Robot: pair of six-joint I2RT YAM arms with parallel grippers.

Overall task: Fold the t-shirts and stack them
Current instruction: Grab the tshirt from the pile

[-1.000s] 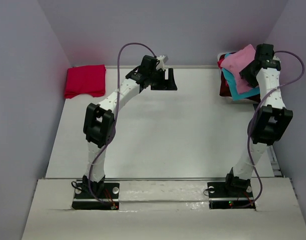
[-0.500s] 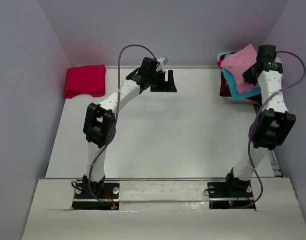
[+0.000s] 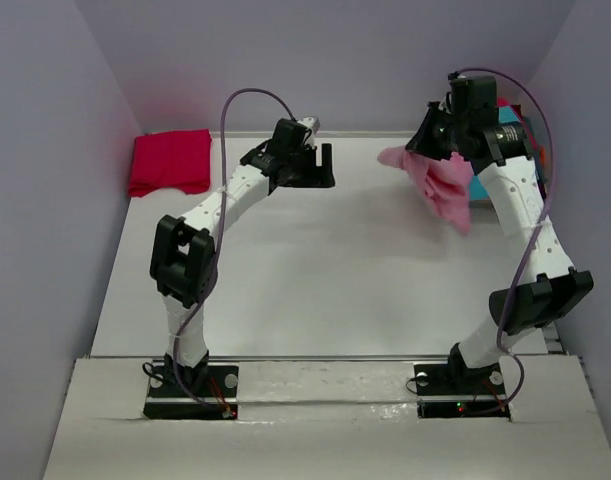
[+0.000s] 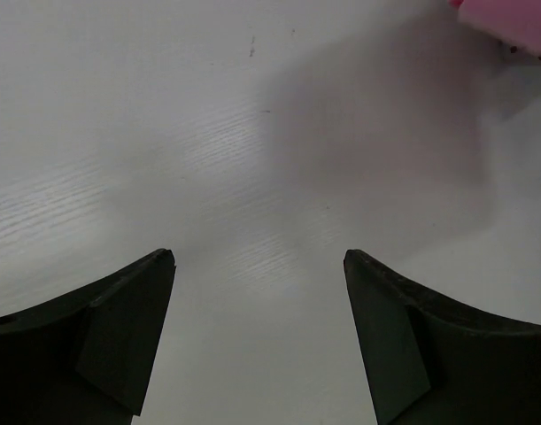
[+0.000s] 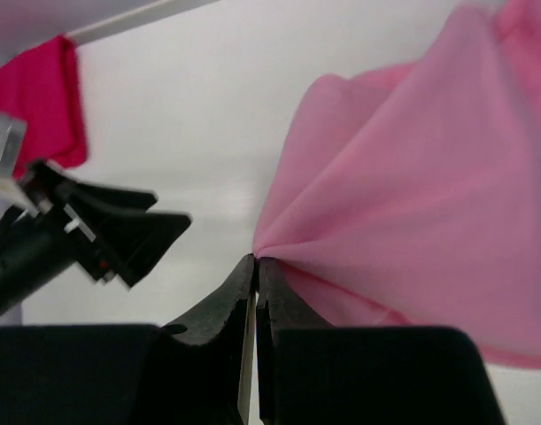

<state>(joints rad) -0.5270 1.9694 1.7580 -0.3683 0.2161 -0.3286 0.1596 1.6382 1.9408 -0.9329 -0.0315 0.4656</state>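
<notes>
My right gripper [image 5: 256,258] is shut on a pinch of the light pink t-shirt [image 5: 412,195]. In the top view that pink t-shirt [image 3: 440,185] hangs in the air from the right gripper [image 3: 422,146] over the back right of the table, its lower part drooping toward the surface. A folded crimson t-shirt [image 3: 170,160] lies at the back left corner; it shows as a crimson t-shirt [image 5: 42,102] in the right wrist view too. A sliver of teal t-shirt [image 3: 512,116] peeks out behind the right arm. My left gripper [image 3: 313,166] hovers open over bare table near the back centre, nothing between its fingers [image 4: 119,332].
Grey walls close in on the left, back and right of the white table [image 3: 315,280]. A corner of the pink cloth [image 4: 509,19] enters the left wrist view at top right. The left arm [image 3: 225,205] reaches diagonally across the left half.
My right gripper closed on the pink t-shirt at the pile by the right wall, then lifted and carried it left over the table. The left gripper shifted slightly left.
</notes>
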